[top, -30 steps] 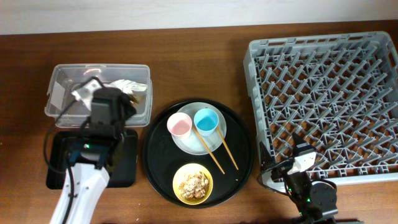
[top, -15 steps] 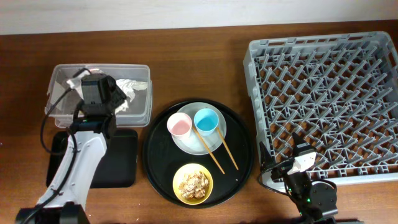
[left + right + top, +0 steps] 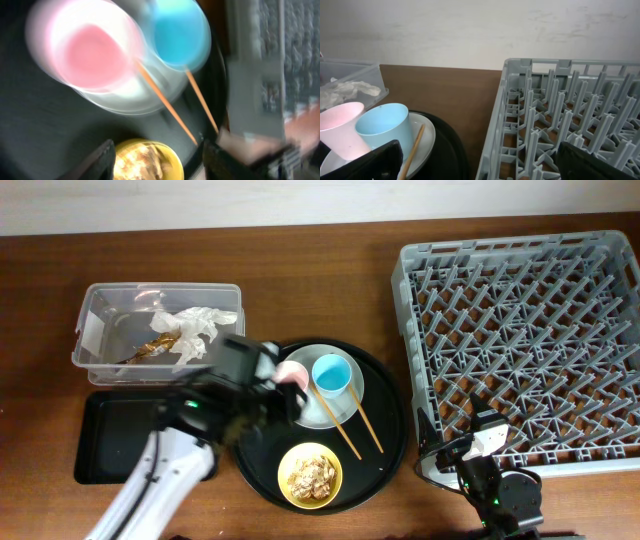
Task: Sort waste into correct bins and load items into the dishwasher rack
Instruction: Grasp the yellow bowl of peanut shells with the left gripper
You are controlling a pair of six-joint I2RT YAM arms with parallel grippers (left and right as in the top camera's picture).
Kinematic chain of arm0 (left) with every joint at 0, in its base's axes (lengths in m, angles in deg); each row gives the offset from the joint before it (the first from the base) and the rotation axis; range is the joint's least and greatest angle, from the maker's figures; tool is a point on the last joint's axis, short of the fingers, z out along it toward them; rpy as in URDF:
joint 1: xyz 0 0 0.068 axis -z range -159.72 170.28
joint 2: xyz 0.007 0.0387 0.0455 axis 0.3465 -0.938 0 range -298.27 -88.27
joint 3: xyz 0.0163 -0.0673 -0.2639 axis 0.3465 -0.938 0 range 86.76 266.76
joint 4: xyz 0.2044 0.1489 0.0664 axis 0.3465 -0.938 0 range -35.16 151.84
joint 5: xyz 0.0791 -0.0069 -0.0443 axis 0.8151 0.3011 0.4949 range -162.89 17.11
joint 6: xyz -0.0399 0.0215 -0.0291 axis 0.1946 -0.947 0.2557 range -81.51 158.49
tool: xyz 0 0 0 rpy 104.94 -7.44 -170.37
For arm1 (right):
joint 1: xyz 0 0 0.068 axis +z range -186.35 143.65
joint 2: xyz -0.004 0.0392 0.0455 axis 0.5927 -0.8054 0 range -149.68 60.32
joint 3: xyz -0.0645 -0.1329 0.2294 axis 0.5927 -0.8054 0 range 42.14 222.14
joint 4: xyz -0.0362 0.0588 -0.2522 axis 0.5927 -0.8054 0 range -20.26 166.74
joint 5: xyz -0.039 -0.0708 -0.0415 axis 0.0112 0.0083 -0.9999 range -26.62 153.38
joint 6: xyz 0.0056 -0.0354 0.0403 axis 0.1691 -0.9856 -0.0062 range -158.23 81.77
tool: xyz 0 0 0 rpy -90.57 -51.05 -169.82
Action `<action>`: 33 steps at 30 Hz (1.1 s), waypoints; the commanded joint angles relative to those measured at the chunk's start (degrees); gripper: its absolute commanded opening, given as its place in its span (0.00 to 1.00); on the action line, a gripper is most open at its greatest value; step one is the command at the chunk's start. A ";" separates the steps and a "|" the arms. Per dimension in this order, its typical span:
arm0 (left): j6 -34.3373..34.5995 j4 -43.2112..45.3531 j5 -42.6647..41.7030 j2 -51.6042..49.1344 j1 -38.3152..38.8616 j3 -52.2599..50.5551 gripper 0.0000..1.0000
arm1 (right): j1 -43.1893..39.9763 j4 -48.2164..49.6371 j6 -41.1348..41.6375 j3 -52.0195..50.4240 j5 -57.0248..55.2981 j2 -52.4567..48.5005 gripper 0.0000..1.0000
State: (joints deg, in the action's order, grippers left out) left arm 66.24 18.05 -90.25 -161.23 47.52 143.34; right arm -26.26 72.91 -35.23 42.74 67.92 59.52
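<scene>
pink cup point(image 3: 291, 370) partly hidden beneath left arm point(image 3: 215, 405); left tool point(image 3: 159, 151) spread near pink cup; chopsticks point(image 3: 345, 430) cross plate point(image 3: 325, 413) edge; right tool point(image 3: 479, 150) spread beside dishwasher rack point(image 3: 520, 242).

Left: pink cup point(image 3: 340, 134), blue cup point(image 3: 384, 131) on plate point(image 3: 427, 141); right: grey rack point(image 3: 560, 125)

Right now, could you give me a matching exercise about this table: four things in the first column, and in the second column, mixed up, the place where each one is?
Column one
1. crumpled paper
2. blue cup
3. food crumbs
4. chopsticks

Column two
A. in the yellow bowl
B. lying partly on the plate, partly on the round black tray
C. in the clear tub
D. standing on the plate

Pairs: 1-C, 2-D, 3-A, 4-B
</scene>
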 commanded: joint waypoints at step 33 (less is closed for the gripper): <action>15.54 0.07 25.68 -18.49 37.09 0.52 0.20 | -0.35 -0.26 0.48 -0.28 0.33 0.39 0.99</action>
State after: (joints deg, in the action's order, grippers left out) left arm 81.45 17.99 -65.32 -178.24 84.50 143.34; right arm -26.26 72.89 -35.23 42.74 67.92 59.52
